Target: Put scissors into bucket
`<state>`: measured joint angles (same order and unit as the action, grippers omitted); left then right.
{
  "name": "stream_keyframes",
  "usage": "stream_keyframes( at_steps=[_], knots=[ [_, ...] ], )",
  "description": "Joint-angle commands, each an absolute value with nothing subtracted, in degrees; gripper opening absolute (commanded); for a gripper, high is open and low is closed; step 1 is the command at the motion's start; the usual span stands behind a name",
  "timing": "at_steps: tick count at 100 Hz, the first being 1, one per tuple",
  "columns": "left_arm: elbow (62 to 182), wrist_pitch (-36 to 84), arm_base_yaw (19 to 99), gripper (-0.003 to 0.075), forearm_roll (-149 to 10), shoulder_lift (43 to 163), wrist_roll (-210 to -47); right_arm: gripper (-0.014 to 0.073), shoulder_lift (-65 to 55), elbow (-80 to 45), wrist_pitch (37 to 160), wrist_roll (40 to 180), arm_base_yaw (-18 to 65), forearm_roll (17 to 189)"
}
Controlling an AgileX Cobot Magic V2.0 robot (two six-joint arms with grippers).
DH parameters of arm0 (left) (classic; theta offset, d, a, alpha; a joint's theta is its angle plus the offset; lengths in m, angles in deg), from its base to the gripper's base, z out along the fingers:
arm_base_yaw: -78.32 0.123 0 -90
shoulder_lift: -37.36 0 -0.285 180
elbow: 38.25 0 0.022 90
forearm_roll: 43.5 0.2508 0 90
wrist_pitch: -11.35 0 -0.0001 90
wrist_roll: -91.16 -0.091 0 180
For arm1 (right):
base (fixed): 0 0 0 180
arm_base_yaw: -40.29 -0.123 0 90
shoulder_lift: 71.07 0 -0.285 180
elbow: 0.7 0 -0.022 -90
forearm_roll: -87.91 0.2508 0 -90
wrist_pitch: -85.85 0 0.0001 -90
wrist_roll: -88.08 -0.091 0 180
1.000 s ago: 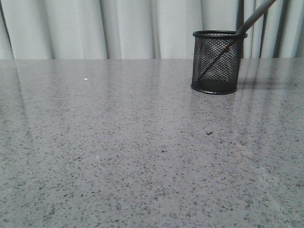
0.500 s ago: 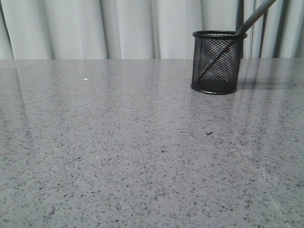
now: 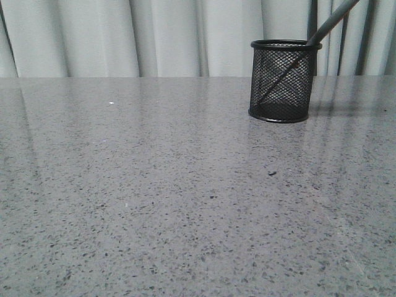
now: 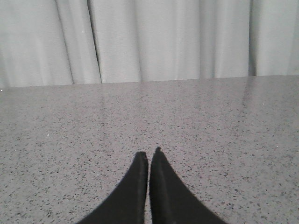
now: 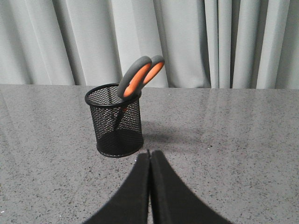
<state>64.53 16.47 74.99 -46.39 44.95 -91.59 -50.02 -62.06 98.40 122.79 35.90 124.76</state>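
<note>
The bucket [image 3: 284, 80], a small black wire-mesh cup, stands upright on the grey speckled table at the back right. The scissors [image 3: 331, 21] stand in it, blades down, leaning right, grey handle sticking out over the rim. In the right wrist view the bucket [image 5: 114, 121] holds the scissors [image 5: 138, 77], whose grey handles with orange linings rise above the rim. My right gripper [image 5: 149, 153] is shut and empty, a little short of the bucket. My left gripper [image 4: 148, 151] is shut and empty over bare table. Neither gripper shows in the front view.
The grey speckled table [image 3: 154, 185] stretches across the front view. Pale grey curtains [image 3: 154, 37] hang behind its far edge. A small dark speck [image 3: 272, 173] lies in front of the bucket.
</note>
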Motion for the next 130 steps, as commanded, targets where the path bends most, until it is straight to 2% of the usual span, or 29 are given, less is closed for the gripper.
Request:
stream_keyframes(
  at_steps=[1, 60, 81, 103, 113, 130],
  knots=[
    [63.58, 11.89, 75.22, -0.002, -47.01, 43.41, -90.91, -0.0049, -49.59, -60.61, 94.46, 123.39, 35.93, 125.4],
    [63.58, 11.89, 75.22, -0.002, -47.01, 43.41, -90.91, -0.0049, -49.59, -60.84, 93.73, 123.15, 35.93, 122.67],
    [63.58, 11.89, 75.22, -0.002, -47.01, 43.41, -90.91, -0.0049, -50.12, -66.86, 84.41, 99.14, 36.6, 97.15],
    [63.58, 11.89, 75.22, -0.002, -47.01, 43.41, -90.91, -0.0049, -58.52, -76.15, 84.51, 98.58, 38.49, 95.07],
    [63.58, 11.89, 75.22, -0.002, -47.01, 43.41, -90.91, -0.0049, -63.02, -80.01, 85.85, 93.09, 39.11, 90.86],
    [63.58, 11.89, 75.22, -0.002, -47.01, 43.54, -90.91, -0.0049, -64.86, -80.05, 92.84, 89.36, 39.41, 86.07]
  ],
)
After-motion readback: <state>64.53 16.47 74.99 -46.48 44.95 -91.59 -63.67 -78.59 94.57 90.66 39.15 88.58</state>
